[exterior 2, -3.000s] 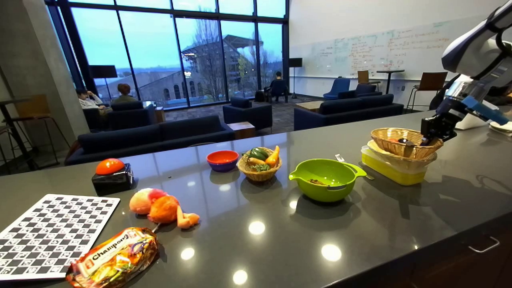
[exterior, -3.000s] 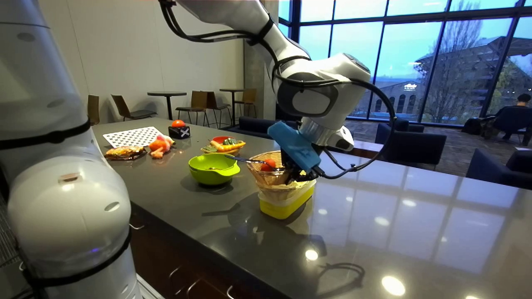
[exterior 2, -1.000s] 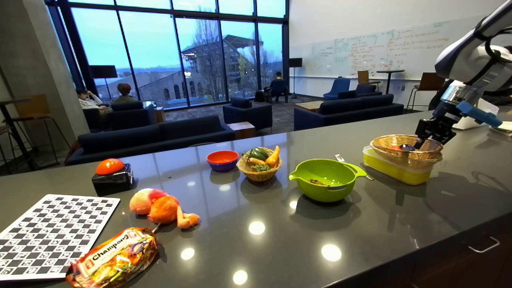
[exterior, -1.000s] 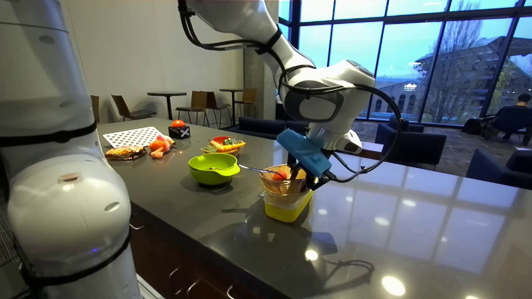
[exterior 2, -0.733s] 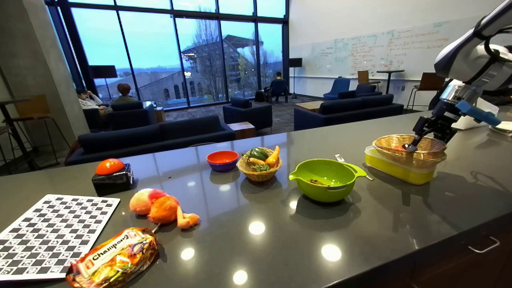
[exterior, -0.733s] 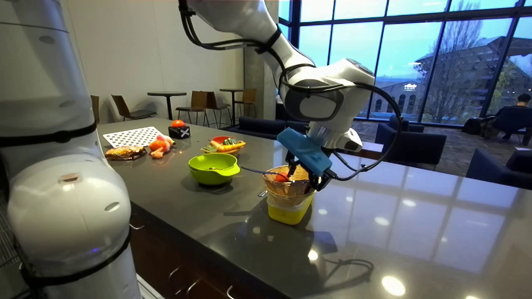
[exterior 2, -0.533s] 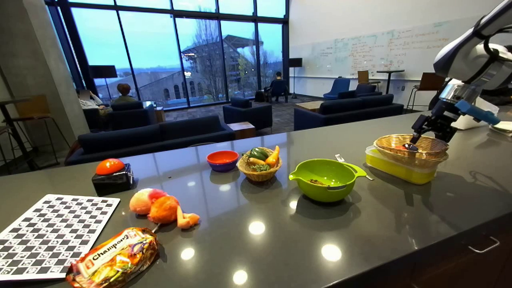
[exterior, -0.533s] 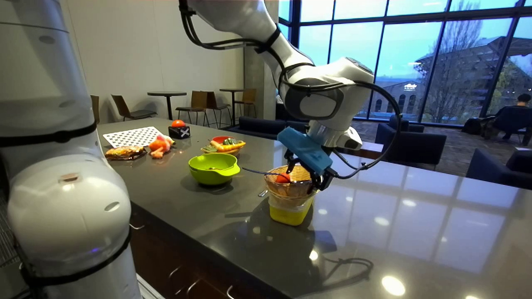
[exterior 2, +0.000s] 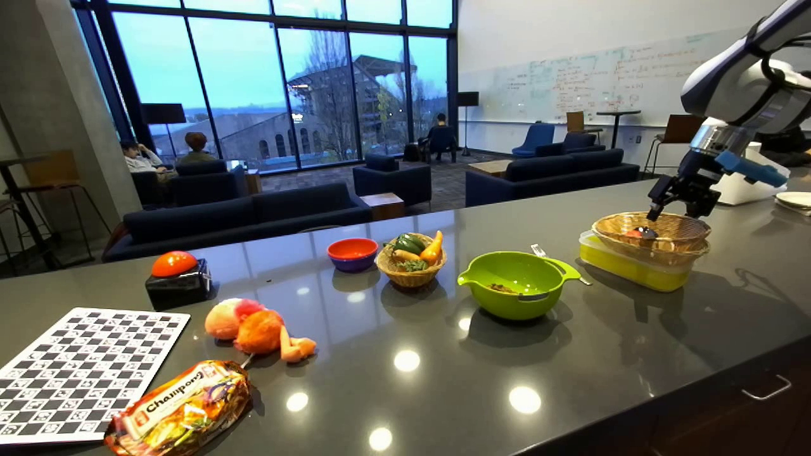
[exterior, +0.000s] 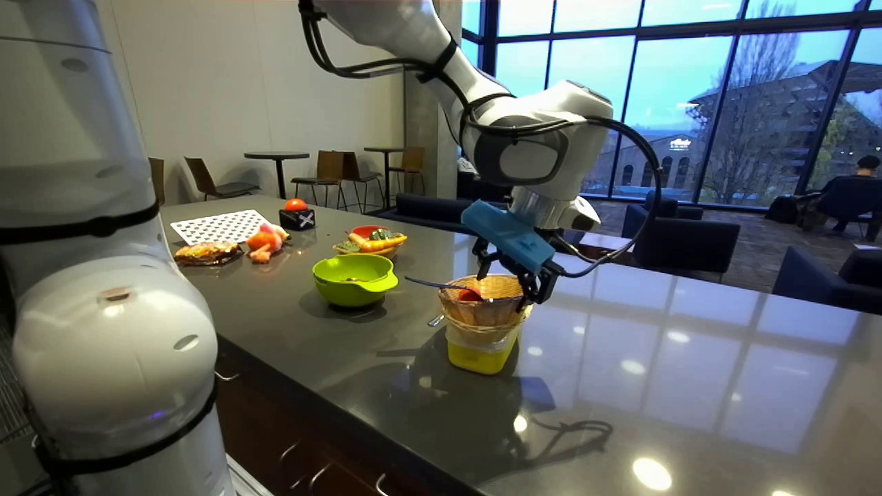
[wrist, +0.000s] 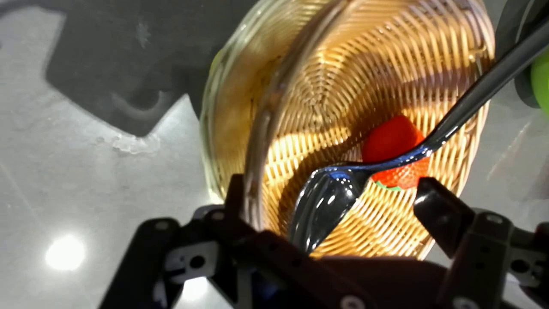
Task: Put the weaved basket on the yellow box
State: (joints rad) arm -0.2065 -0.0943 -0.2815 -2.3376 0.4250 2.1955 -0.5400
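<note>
The weaved basket [exterior: 479,315], tan wicker, rests on top of the yellow box [exterior: 480,357] in both exterior views. A red strawberry [wrist: 392,137] and a black spoon [wrist: 328,193] lie inside it, the spoon's handle sticking out over the rim. My gripper [exterior 2: 675,214] is just above the basket's side away from the green bowl. Its jaws stand wide with nothing gripped. In the wrist view one of the fingers [wrist: 235,195] is at the outer side of the basket's near rim, partly covered by it; the other finger is over the inside.
A green bowl [exterior 2: 519,288] stands beside the box, with a fork [exterior 2: 538,251] between them. Farther along the counter are a vegetable basket [exterior 2: 410,272], a red bowl [exterior 2: 351,250], a plush toy [exterior 2: 260,329], a snack packet [exterior 2: 180,405] and a checkered board [exterior 2: 82,373].
The jaws have spread from around the basket's rim, and the gripper has risen slightly. Basket and box have shifted a little away from the green bowl, the basket settling lower on the box.
</note>
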